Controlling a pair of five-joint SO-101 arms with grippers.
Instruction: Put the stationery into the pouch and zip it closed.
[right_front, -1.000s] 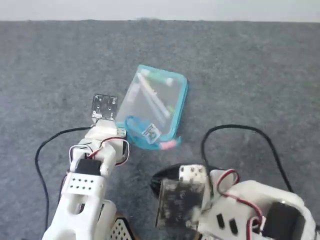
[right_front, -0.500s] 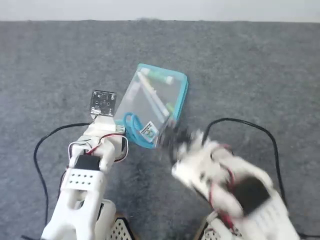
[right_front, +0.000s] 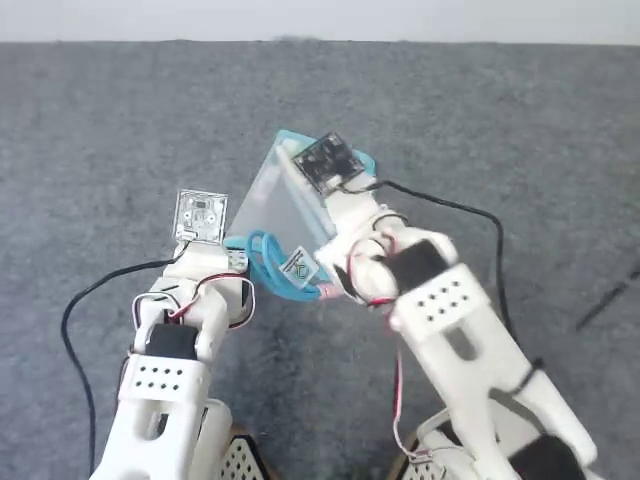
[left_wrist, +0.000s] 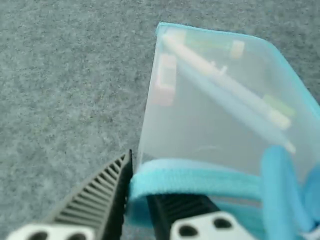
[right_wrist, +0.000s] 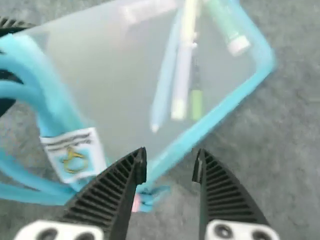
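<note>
On the table (right_front: 520, 120), the pouch (right_front: 262, 195) lies between the two arms, with the pens (right_wrist: 183, 60) already inside (so loading looks done). The left gripper (left_wrist: 138, 186) pinches its blue edge tight. The right gripper (right_wrist: 168, 165) hangs part-open astride the zip edge near the pink pull (right_wrist: 136, 202), holding nothing. Zipping seems left.
</note>
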